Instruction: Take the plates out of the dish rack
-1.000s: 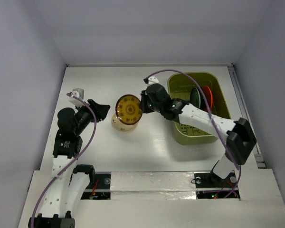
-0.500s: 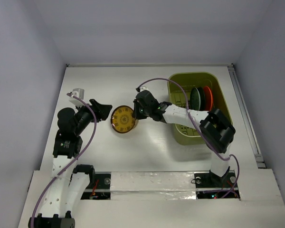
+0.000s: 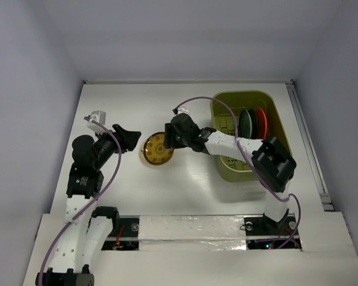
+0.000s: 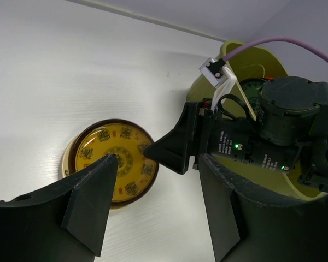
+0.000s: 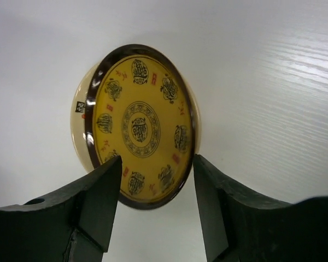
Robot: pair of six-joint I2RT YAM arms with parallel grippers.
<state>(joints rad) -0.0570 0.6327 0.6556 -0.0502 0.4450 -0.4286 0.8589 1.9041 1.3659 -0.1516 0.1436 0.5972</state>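
Note:
The yellow-orange patterned plate [image 3: 157, 149] lies face up on the white table, left of the olive-green dish rack [image 3: 221, 107]. My right gripper [image 3: 167, 138] hovers low over the plate's right side with its jaws spread to either side of it, as the right wrist view [image 5: 157, 164] shows, so it is open. A cream plate beneath it shows at the left rim. My left gripper [image 3: 129, 137] is open and empty just left of the plate [image 4: 117, 164]. A black plate [image 3: 246, 122] and an orange-red plate [image 3: 261, 121] stand upright in the rack.
The right arm [image 3: 238, 146] stretches across the rack's near left side. The rack [image 4: 265, 57] sits at the far right of the table. Grey walls close in the table on the left, back and right.
The right gripper carried the patterned plate left and down. The plate went from upright to lying flat on the table, and the jaws now stand apart around it. The left arm held still.

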